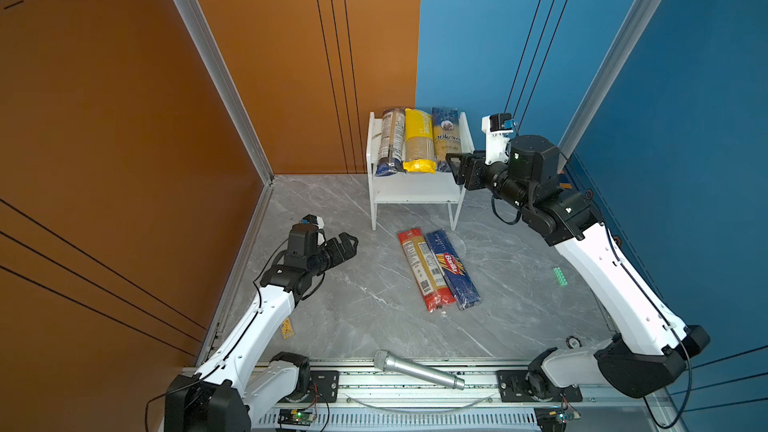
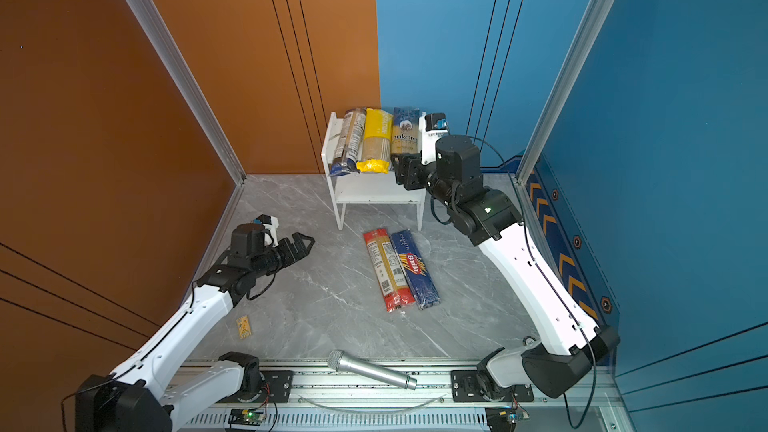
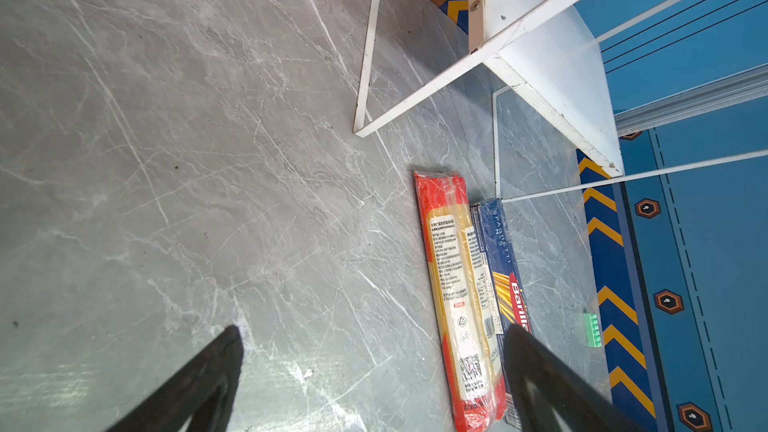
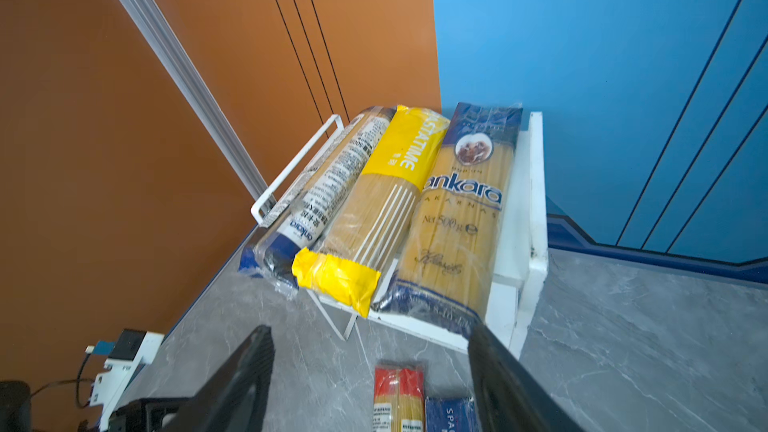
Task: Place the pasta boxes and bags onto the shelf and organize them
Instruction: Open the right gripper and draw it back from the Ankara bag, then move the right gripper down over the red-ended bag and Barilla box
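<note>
The black left gripper [image 1: 351,245] is being held wide open, empty. A clear blue-ended spaghetti pack [image 1: 390,139], a yellow pack [image 1: 417,139] and a dark-blue Ankara pack [image 1: 446,139] are being carried atop the white two-tier shelf [image 1: 415,193], a red-ended pack [image 1: 424,270] and dark-blue Barilla pack [image 1: 453,270] lying touching before it. The black right gripper [image 1: 453,169] is being held open, empty, beside the Ankara pack.

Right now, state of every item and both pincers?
Shelf: upright, three packs on top tier.
Clear pack: lying on top tier, left.
Yellow pack: on top tier, middle.
Ankara pack: on top tier, right.
Red-ended pack: flat on table, unshelved.
Barilla pack: flat beside it.
Microphone: lying at front edge.
Left pincer: open, empty.
Right pincer: open, empty, at shelf front.
</note>
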You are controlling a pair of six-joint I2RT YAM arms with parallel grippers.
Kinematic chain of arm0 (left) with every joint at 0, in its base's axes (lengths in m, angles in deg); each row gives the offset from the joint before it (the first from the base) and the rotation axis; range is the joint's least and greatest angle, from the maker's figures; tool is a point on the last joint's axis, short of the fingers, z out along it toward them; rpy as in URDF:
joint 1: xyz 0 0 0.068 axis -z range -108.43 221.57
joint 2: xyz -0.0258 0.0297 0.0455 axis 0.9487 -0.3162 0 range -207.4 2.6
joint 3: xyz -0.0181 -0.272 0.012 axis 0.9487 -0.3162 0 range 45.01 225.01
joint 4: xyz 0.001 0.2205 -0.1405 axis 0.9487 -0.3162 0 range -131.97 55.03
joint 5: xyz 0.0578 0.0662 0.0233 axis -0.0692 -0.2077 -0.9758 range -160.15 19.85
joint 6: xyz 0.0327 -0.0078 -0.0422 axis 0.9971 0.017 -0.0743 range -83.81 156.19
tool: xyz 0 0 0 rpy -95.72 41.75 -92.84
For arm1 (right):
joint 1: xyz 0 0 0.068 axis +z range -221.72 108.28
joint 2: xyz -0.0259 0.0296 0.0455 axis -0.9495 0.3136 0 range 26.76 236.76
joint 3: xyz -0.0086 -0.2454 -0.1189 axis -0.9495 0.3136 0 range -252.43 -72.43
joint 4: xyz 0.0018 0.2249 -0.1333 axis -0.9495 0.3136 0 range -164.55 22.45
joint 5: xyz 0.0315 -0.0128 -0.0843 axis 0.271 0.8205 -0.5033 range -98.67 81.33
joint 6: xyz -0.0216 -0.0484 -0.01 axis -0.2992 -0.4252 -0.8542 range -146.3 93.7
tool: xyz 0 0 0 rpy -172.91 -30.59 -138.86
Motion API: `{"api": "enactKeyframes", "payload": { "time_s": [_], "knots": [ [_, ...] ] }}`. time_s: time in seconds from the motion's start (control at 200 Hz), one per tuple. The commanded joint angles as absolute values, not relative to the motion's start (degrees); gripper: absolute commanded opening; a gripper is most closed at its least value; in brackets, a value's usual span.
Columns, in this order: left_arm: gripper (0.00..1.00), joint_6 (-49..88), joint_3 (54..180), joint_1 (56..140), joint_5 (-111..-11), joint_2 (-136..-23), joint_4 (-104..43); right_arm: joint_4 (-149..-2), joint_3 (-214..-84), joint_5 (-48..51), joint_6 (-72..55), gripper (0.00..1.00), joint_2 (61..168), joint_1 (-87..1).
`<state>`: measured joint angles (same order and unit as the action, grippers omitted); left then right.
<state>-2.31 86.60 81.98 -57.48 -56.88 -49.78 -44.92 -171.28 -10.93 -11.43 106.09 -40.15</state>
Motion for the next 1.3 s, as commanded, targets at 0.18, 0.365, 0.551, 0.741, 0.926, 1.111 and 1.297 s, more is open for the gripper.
{"api": "enactKeyframes", "payload": {
  "time_s": [0.18, 0.365, 0.551, 0.741, 0.926, 1.111, 1.297],
  "knots": [
    [0.98, -2.5, 86.3, 82.6, -57.8, -58.1, -50.0, -41.5, -157.5, -8.1, -13.2, 0.73, 99.3, -36.5],
    [0.98, -2.4, 86.3, 83.8, -58.3, -59.1, -49.8, -41.6, -147.3, -11.9, -13.8, 0.74, 95.4, -31.1],
    [0.98, -2.7, 86.4, 85.4, -59.0, -60.2, -49.5, -43.5, -137.9, -16.2, -10.8, 0.74, 93.6, -24.6],
    [0.98, -3.0, 85.8, 86.9, -59.8, -60.6, -49.5, -43.5, -130.3, -23.1, -7.0, 0.75, 94.2, -20.6],
    [0.98, -3.4, 84.9, 88.6, -60.6, -61.1, -49.5, -44.1, -124.0, -33.0, -2.0, 0.75, 95.5, -18.8],
    [0.98, -3.6, 83.9, 90.2, -61.0, -62.1, -49.3, -44.2, -119.9, -41.0, 2.1, 0.75, 97.4, -17.9],
    [0.98, -4.3, 82.8, 91.3, -61.6, -62.0, -48.6, -44.2, -117.5, -45.6, 4.1, 0.74, 99.8, -17.5]
  ]
}}
